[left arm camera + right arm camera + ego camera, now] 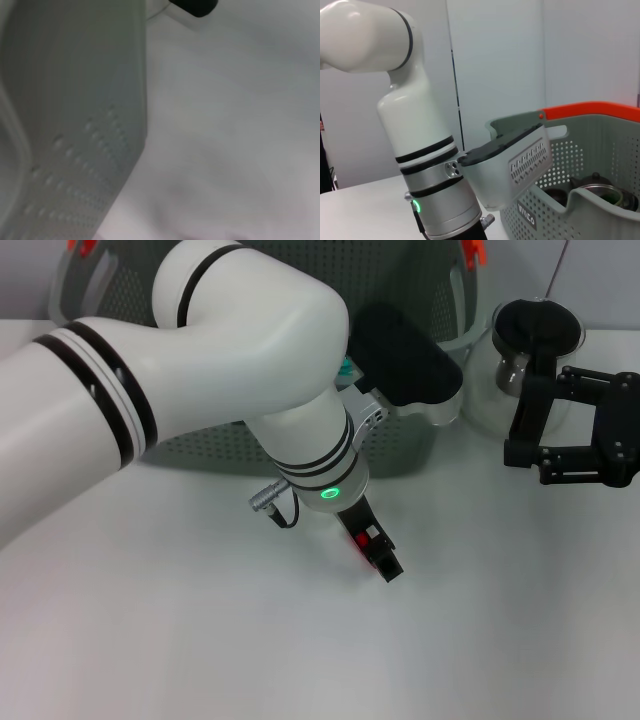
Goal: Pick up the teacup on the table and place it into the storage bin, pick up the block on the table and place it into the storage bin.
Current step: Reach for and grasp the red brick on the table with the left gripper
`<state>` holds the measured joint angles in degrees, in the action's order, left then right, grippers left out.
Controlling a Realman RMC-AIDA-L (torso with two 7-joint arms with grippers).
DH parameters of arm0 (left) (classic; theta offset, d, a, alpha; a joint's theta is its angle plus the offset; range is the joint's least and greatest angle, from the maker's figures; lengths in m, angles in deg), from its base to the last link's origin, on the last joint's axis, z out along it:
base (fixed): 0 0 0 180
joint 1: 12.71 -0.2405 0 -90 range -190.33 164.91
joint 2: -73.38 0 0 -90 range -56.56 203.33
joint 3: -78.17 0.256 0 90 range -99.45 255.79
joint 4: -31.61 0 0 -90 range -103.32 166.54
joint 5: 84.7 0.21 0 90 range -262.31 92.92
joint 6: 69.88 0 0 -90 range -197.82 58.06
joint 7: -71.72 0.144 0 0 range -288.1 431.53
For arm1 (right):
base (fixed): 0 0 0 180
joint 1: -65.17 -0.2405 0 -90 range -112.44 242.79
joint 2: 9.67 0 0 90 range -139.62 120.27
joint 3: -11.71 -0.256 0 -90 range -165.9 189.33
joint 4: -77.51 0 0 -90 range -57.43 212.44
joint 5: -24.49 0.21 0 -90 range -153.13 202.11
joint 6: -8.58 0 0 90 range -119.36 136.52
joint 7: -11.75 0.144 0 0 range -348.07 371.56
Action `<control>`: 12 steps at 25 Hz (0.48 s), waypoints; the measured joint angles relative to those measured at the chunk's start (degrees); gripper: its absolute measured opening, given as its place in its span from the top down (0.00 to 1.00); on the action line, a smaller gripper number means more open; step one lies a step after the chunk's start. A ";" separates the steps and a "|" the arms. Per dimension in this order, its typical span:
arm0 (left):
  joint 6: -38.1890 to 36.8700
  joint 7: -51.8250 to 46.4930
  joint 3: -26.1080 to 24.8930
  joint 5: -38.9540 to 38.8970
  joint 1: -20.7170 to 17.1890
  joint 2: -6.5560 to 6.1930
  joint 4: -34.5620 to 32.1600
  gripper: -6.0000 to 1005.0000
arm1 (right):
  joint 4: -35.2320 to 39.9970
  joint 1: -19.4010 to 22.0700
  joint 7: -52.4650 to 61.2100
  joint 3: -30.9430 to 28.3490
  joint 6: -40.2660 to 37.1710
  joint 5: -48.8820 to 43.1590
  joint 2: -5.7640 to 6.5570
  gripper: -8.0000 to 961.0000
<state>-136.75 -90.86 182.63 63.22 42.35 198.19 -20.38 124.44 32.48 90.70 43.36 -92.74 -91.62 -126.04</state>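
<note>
White tabletop [200, 640] carries everything, with the storage bin [400, 455] at its far edge. We see the left end effector [372, 546] lowered to the surface just in front of the bin, something red between its fingers, probably the block [361, 540], but we judge it not yet clamped for the lift. Dark rounded ware inside the bin may be the teacup [592, 181]. Our right end effector [575, 435] hangs open near the glass pot [510, 365], likely parked clear. We cannot read the bin's label [526, 216]
</note>
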 joint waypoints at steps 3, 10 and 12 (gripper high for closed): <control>0.55 -0.14 0.03 -0.03 0.27 0.00 0.74 0.10 | 0.00 0.00 -0.08 0.01 -0.03 0.00 0.00 0.03; 1.62 -0.50 0.78 -0.24 1.05 0.00 2.65 0.11 | -0.04 -0.10 -0.22 0.11 -0.02 0.00 -0.03 0.04; 1.90 -0.50 1.49 -0.50 1.18 0.00 2.86 0.11 | -0.07 -0.10 -0.32 0.16 0.02 0.00 -0.05 0.03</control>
<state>-134.85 -91.37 184.12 62.72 43.53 198.19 -17.52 124.37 32.38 90.38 43.51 -92.73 -91.61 -126.09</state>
